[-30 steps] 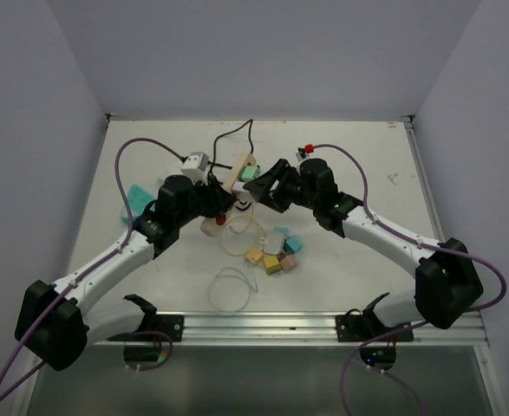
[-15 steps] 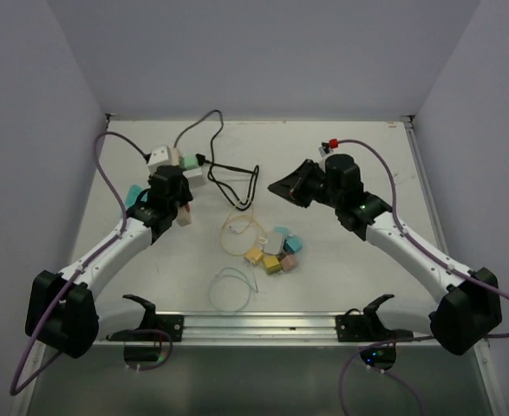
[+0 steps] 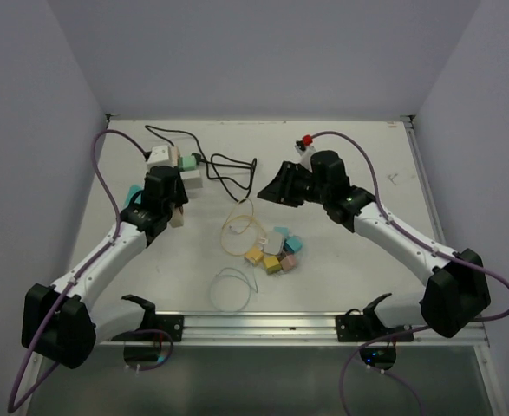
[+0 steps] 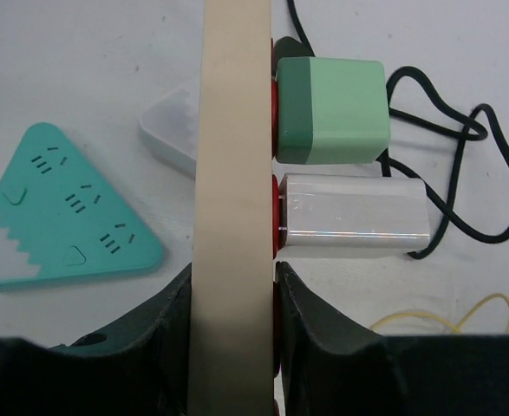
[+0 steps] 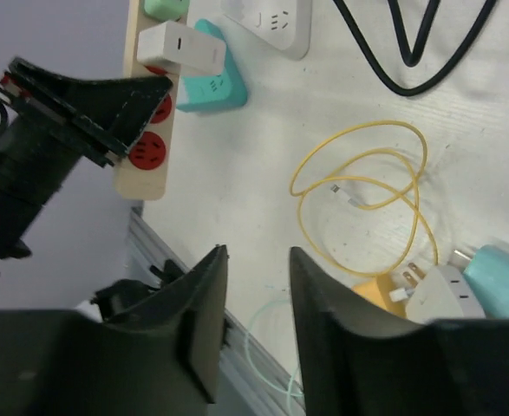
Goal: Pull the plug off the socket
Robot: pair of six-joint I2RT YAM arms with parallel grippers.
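Note:
My left gripper (image 4: 232,277) is shut on a beige power strip (image 4: 232,130), which stands on edge between the jaws. A green plug (image 4: 332,110) and a white plug (image 4: 354,215) sit side by side in the strip's red sockets, just beyond the fingertips. From above, the left gripper (image 3: 178,206) holds the strip (image 3: 179,217) at the left of the table, with the green plug (image 3: 185,160) and white plug (image 3: 192,178) beside it. My right gripper (image 3: 269,191) is open and empty, hovering right of a black cable (image 3: 232,169). It also shows in the right wrist view (image 5: 258,256).
A teal triangular socket (image 4: 63,217) lies left of the strip, and a white square socket (image 3: 160,156) lies behind it. A yellow cable loop (image 3: 241,230), a cluster of coloured adapters (image 3: 276,251) and a pale cable ring (image 3: 232,289) lie mid-table.
The two grippers were together at the strip in the middle. My left gripper has carried the strip left and back. My right gripper has let go and drawn away to the right.

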